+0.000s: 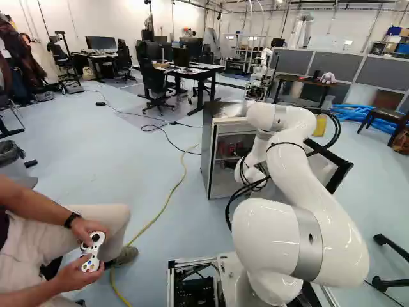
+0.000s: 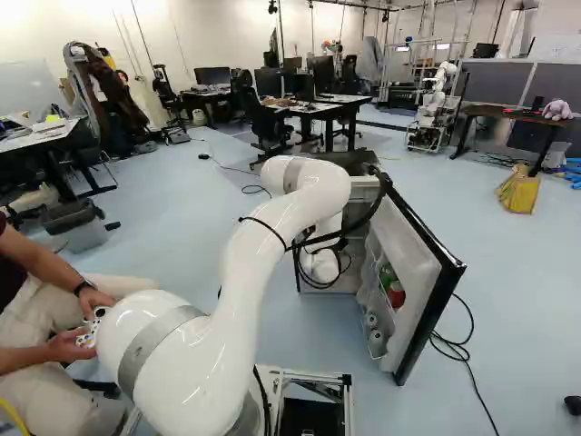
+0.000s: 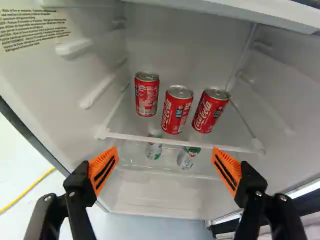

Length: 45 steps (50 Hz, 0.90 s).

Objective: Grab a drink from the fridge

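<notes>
- 3 red cans stand on the fridge shelf [image 3: 185, 143], ahead of my fingers: the middle can [image 3: 177, 110] sits nearest the shelf's front edge, the can by the printed wall [image 3: 147, 95] farthest back, and the third can [image 3: 211, 111] toward the door-side corner. Which of the 3 is the drink to grab, I cannot tell.
- My gripper [image 1: 229, 164] is spread wide, its 2 orange pads [image 3: 103, 170] apart from the cans.
- The shelf's front edge crosses the wrist view between my fingertips and the cans' bases.
- Below that edge I see 2 paler drinks [image 3: 153, 150] [image 3: 187, 157], partly behind it and the shelf, so their tops are hard to make out.
- The fridge [image 2: 363, 186] has its door [image 2: 408, 241] swung open at the right of the right base view; its racks carry a red item [image 2: 396, 293] and a green item [image 2: 388, 274], too small to identify.
- Black cables [image 2: 377, 209] loop around my arm [image 2: 245, 300], which hides much of the fridge's inside in the right base view; my fingers are hidden there too.
- Beyond the fridge stands another robot [image 2: 438, 100].
</notes>
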Available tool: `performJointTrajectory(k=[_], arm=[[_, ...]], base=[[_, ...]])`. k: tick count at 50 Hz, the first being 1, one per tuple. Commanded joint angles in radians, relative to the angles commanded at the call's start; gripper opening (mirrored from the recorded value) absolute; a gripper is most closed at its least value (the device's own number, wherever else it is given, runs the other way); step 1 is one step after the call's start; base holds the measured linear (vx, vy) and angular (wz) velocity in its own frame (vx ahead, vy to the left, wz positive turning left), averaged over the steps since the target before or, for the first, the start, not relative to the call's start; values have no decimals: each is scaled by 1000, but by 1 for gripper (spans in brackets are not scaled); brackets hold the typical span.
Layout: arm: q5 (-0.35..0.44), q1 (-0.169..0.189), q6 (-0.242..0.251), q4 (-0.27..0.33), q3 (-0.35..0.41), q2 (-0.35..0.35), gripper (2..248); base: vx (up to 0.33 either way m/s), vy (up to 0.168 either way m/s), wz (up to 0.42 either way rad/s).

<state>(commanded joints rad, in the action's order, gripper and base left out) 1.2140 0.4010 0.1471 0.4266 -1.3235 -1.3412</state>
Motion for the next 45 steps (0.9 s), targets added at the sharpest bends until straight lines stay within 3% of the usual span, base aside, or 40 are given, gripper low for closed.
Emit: performJointTrajectory(k=[33, 45], arm=[[0, -13, -2, 0, -39, -20, 247], [0, -13, -97, 0, -39, -20, 247]], base=[[0, 0, 0], [0, 0, 0]])
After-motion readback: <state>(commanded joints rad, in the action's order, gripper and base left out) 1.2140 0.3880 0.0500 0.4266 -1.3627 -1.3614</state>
